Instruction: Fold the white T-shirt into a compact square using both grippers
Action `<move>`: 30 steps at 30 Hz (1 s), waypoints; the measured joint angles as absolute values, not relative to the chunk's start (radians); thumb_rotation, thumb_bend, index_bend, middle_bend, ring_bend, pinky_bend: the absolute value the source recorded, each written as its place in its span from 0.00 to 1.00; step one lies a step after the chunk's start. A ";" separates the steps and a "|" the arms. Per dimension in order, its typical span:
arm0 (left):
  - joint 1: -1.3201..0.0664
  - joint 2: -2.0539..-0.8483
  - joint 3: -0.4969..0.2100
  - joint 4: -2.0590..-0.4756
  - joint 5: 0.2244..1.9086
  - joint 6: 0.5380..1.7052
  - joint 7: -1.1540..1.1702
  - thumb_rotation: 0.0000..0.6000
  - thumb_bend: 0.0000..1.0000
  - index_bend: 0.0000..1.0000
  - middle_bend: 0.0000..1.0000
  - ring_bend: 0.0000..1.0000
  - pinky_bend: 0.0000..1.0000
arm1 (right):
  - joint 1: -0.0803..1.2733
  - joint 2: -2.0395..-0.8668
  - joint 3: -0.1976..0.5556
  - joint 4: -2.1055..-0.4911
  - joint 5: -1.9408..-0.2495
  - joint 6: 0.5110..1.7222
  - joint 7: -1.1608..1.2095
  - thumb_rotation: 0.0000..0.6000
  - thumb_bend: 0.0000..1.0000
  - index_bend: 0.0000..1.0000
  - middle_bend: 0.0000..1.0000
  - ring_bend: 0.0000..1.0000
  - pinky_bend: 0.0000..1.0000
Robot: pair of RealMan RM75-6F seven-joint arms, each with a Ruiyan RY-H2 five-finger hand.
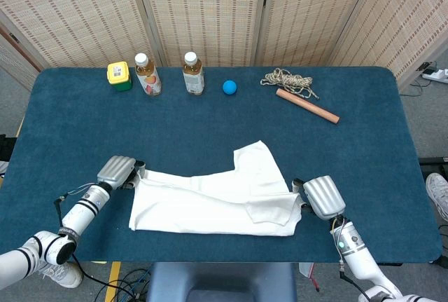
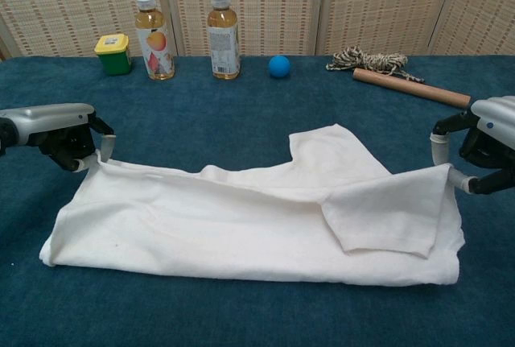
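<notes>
Pinching limp, light white T-shirt (image 2: 241, 226) edge corners: left robot hand (image 2: 68, 142), right robot hand (image 2: 483, 154); cloth sags, hold corners.

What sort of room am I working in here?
Probably a lab or test setup, not a home: a blue-covered table, woven folding screens as backdrop, and a row of unrelated props like bottles and a ball.

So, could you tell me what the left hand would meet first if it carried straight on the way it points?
The left hand points rightward across the table, so it would run over the white T-shirt whose corner it holds.
</notes>
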State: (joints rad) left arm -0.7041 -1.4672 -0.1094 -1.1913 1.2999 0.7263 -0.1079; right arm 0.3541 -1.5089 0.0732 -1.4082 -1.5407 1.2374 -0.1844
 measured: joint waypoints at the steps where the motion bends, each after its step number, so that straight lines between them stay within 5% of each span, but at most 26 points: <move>1: -0.709 -1.474 -0.111 -1.182 1.294 0.720 -0.105 1.00 0.58 0.56 0.96 0.86 1.00 | 0.356 -1.513 0.075 -1.403 -1.536 1.236 -0.184 1.00 0.62 0.88 1.00 1.00 1.00; 20: -0.725 -1.514 -0.122 -1.126 1.206 0.682 -0.067 1.00 0.58 0.54 0.96 0.86 1.00 | 0.414 -1.655 0.098 -1.127 -1.595 1.308 -0.005 1.00 0.62 0.88 1.00 1.00 1.00; 30: -0.725 -1.505 -0.123 -1.142 1.169 0.672 -0.040 1.00 0.58 0.38 0.96 0.86 1.00 | 0.472 -1.727 0.111 -1.007 -1.589 1.281 0.033 1.00 0.62 0.88 1.00 1.00 1.00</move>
